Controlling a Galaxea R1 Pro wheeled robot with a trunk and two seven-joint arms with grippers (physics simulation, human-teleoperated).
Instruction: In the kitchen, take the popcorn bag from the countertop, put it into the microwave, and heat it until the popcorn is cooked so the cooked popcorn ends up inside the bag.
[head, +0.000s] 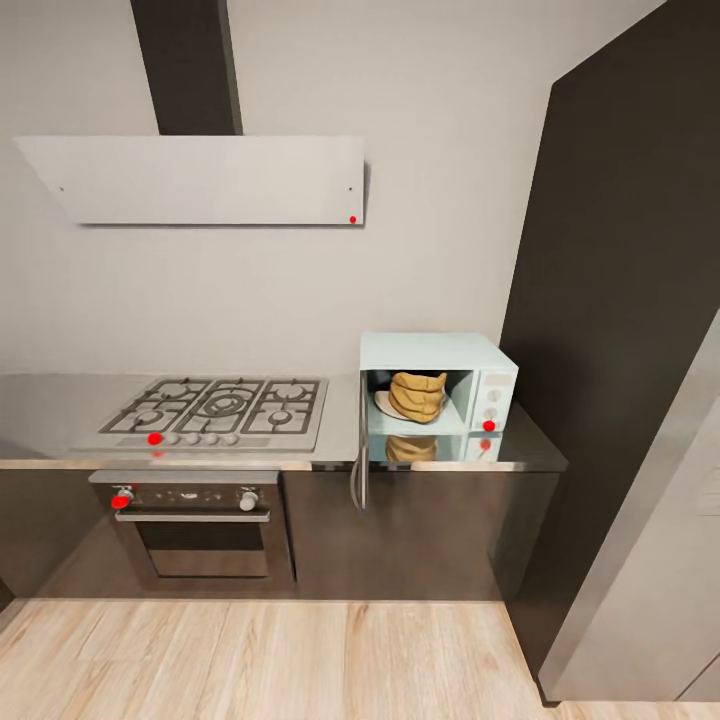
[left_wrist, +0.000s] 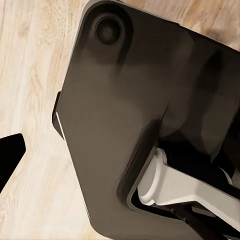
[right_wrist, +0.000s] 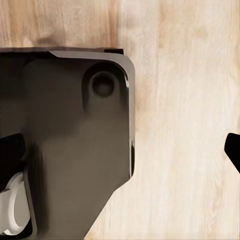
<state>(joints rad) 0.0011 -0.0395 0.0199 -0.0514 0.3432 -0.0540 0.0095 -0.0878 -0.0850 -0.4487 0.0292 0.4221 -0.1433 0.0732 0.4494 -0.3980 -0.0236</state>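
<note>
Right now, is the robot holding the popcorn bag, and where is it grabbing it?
No. The popcorn bag sits by itself inside the open microwave, with no arm near it. Both wrist cameras look down at the wooden floor.

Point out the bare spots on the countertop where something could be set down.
The countertop is bare between the gas hob and the microwave, though the microwave's open door stands along that gap. Another bare strip lies left of the hob. Inside the microwave, the popcorn bag takes up much of the space.
</note>
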